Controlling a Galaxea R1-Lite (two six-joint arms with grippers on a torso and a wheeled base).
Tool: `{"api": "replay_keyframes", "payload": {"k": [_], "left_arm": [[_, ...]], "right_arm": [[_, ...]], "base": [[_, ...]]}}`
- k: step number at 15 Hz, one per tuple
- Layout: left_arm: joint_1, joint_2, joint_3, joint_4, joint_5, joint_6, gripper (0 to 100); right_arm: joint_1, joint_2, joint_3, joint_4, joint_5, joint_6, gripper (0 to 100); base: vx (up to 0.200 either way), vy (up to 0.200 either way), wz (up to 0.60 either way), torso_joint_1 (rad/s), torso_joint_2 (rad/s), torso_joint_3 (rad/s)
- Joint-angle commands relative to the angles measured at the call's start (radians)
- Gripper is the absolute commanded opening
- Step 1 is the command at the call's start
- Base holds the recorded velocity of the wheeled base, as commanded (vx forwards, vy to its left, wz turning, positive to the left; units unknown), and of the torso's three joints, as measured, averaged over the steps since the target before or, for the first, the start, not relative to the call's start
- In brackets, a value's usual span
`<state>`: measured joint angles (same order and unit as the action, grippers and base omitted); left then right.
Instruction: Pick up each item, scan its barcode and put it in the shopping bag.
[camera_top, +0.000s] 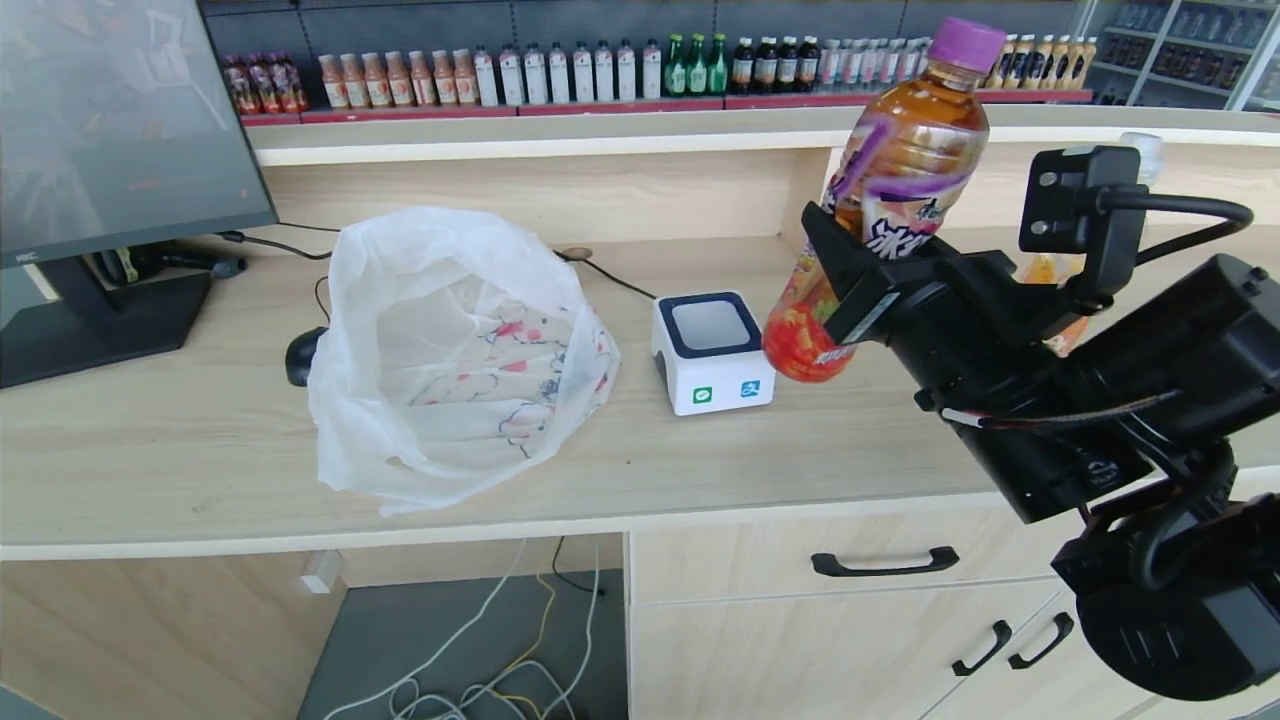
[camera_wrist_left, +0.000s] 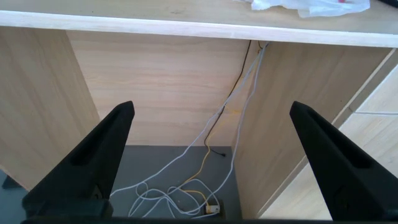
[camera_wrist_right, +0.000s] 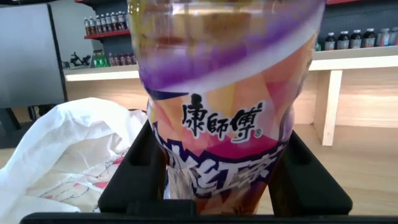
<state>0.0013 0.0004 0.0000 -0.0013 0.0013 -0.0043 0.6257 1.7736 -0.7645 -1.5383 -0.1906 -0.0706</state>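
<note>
My right gripper (camera_top: 862, 275) is shut on a tea bottle (camera_top: 885, 190) with a purple cap and a purple and orange label, held tilted in the air just right of the white barcode scanner (camera_top: 712, 350). The bottle (camera_wrist_right: 227, 106) stands close between the black fingers (camera_wrist_right: 134, 177) in the right wrist view. The white shopping bag (camera_top: 455, 350) lies open on the counter to the left of the scanner, and the bag (camera_wrist_right: 68, 155) shows behind the bottle. My left gripper (camera_wrist_left: 211, 162) hangs open above and in front of the counter's edge, facing the recess with loose cables (camera_wrist_left: 186, 186).
A monitor (camera_top: 120, 120) on a black stand sits at the counter's far left, a black mouse (camera_top: 300, 355) behind the bag. Another bottle (camera_top: 1060, 270) stands partly hidden behind my right arm. Drawers with black handles (camera_top: 885, 563) are under the counter. A raised ledge backs the counter.
</note>
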Motion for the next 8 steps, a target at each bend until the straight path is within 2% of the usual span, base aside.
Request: {"api": "replay_keyframes", "payload": {"k": [1,8], "left_arm": [[0.0,0.0,0.0,-0.002,0.0,0.001,100],[0.0,0.0,0.0,-0.002,0.0,0.004,100]], "right_arm": [[0.003,-0.008,0.001,-0.002,0.0,-0.001,0],[0.003,-0.02,0.014,-0.002,-0.001,-0.001,0]], "base": [[0.0,0.2,0.0,-0.002,0.0,0.002],[0.0,0.0,0.0,0.0,0.0,0.0]]}}
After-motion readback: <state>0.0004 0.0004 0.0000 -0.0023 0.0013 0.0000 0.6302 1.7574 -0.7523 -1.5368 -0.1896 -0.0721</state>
